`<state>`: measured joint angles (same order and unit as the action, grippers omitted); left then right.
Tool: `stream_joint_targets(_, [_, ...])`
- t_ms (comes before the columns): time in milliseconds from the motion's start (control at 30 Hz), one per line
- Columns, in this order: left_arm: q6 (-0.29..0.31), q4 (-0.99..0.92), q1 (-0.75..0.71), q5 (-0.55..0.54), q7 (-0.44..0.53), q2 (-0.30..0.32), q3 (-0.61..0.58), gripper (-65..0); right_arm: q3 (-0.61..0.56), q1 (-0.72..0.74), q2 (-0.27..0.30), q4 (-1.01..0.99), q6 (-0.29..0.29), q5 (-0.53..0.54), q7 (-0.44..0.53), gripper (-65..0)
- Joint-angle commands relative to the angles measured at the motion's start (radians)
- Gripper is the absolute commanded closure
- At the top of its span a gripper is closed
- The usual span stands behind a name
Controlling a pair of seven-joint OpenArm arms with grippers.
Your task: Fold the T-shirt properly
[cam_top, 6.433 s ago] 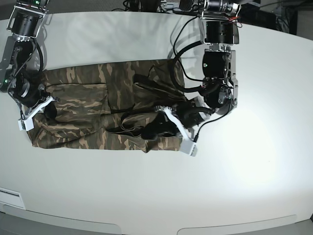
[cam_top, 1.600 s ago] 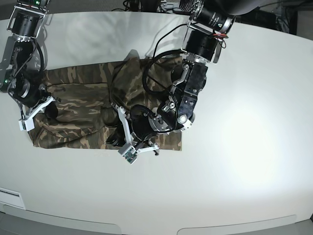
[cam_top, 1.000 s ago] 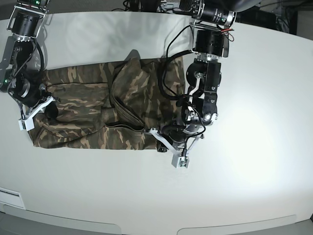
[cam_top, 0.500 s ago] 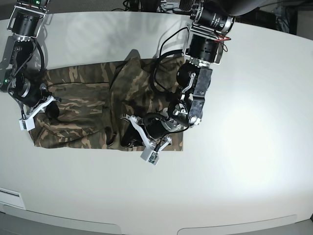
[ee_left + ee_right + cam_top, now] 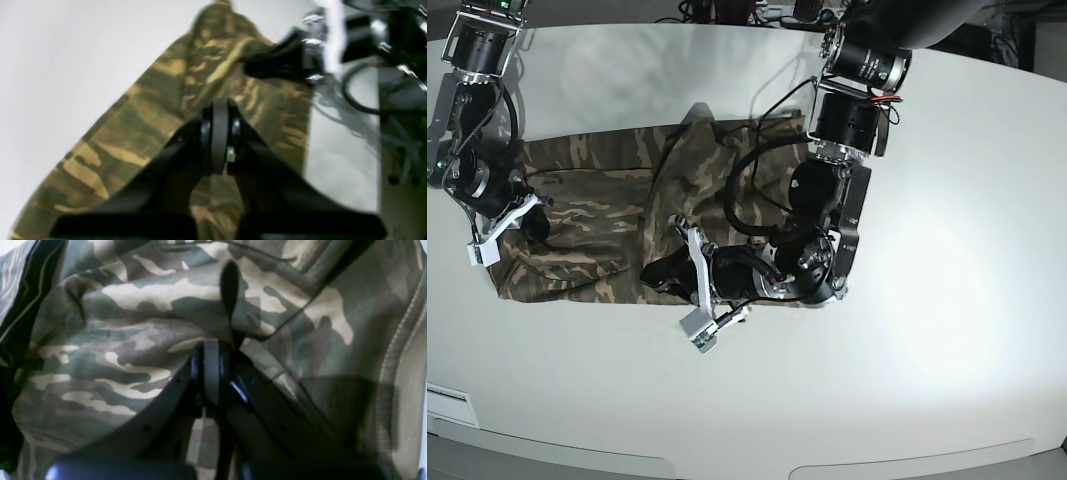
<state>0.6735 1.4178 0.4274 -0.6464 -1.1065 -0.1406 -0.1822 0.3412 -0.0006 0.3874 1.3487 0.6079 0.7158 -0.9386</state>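
1. Base view shows the camouflage T-shirt (image 5: 597, 225) lying spread on the white table (image 5: 947, 300), toward the left side.
2. One part of the shirt is bunched up in a peak near the middle top edge.
3. The left gripper (image 5: 689, 282) is held high over the shirt's front edge, near the middle.
4. Left wrist view shows the left gripper (image 5: 215, 133) with its jaws pressed tight together, and no cloth shows between them.
5. The right gripper (image 5: 519, 215) is held above the shirt's far left end.
6. Right wrist view shows the right gripper (image 5: 213, 370) with its jaws closed, and no fold of the T-shirt (image 5: 133, 323) is pinched at the tips.
7. Black cables (image 5: 757, 180) hang from the left arm over the shirt.
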Motion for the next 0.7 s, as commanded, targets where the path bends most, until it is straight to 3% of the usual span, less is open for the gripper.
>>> stream_joint_targets(0, [0.007,0.049,0.021,-0.045,-0.039,0.018,0.002,0.0,-0.007,-0.003,0.006,-0.002,0.002,-0.035,-0.069,0.0])
stream_joint_targets(200, [0.025,0.157,0.019,-0.264,-0.242,0.137,0.002,0.0,-0.007,-0.003,0.006,-0.002,0.003,-0.035,-0.069,0.0])
stream_joint_targets(367, [0.025,0.157,-0.011,-0.363,-0.255,0.223,0.002,0.0,-0.007,-0.003,0.006,-0.002,0.003,-0.035,-0.068,0.0])
stream_joint_targets(500, [0.025,0.154,-0.068,-0.307,-0.206,0.24,0.002,0.0,-0.007,-0.002,0.006,-0.002,0.003,-0.034,-0.069,0.0])
stream_joint_targets(600, [0.025,0.148,-0.121,-0.154,-0.071,0.238,0.001,0.0,-0.007,0.001,0.007,-0.002,0.003,-0.034,-0.068,0.0])
stream_joint_targets(667, [-0.015,0.146,-0.158,-0.057,0.048,0.238,0.001,0.0,-0.007,0.004,0.006,-0.002,0.003,-0.031,-0.067,0.0])
